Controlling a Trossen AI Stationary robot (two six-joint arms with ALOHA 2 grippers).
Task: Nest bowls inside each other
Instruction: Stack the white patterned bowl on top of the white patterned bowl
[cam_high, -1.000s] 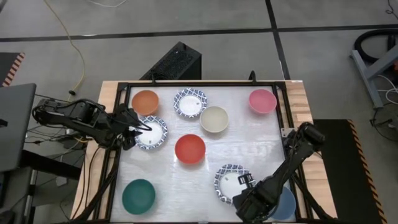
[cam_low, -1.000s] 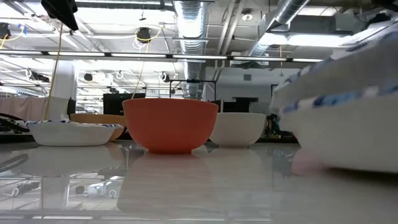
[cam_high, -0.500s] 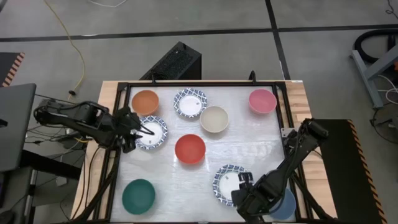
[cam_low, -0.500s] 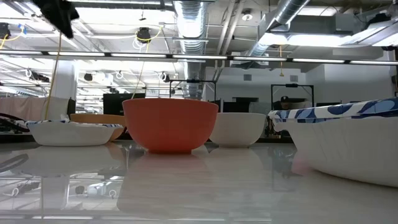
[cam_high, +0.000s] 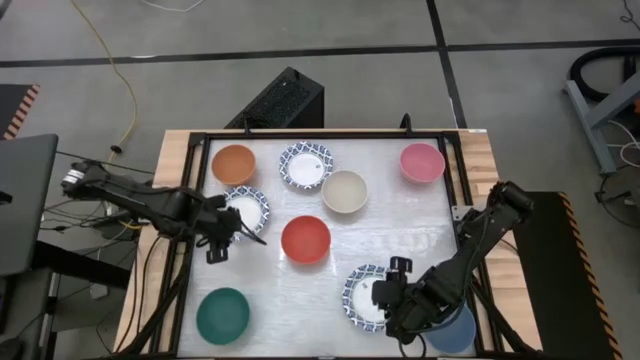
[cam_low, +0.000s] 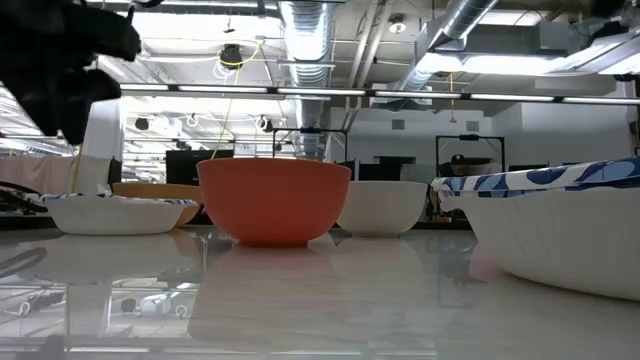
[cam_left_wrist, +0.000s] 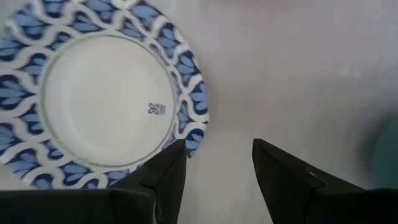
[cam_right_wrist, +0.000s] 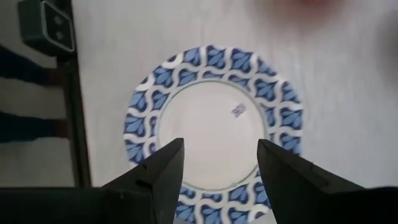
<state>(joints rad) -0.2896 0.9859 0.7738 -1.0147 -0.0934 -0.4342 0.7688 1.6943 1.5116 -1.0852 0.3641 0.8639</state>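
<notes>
Several bowls rest on their bases on the white table (cam_high: 400, 225): orange (cam_high: 234, 163), pink (cam_high: 422, 162), cream (cam_high: 344, 191), red (cam_high: 305, 239), teal (cam_high: 222, 314) and three blue-patterned ones (cam_high: 306, 165), (cam_high: 248, 208), (cam_high: 362, 296). A blue bowl (cam_high: 458, 332) is half hidden under my right arm. My left gripper (cam_left_wrist: 217, 165) hangs open, pointing down, over the near rim (cam_left_wrist: 186, 134) of the left patterned bowl. My right gripper (cam_right_wrist: 221, 165) hangs open above the near patterned bowl (cam_right_wrist: 211, 124), with nothing between its fingers.
A black rail frame (cam_high: 200, 140) runs around the table top. A black box (cam_high: 285, 100) stands behind the far edge. In the low view the near patterned bowl (cam_low: 560, 235) fills the right side and my left arm (cam_low: 60, 70) hangs at upper left. Bare table lies right of the red bowl.
The near patterned bowl, raised and tilted a second ago, has come down level on the table. My right gripper has let go of it, risen and rolled. My left gripper has sunk and gone toward the table's near edge, from over the left patterned bowl to its rim.
</notes>
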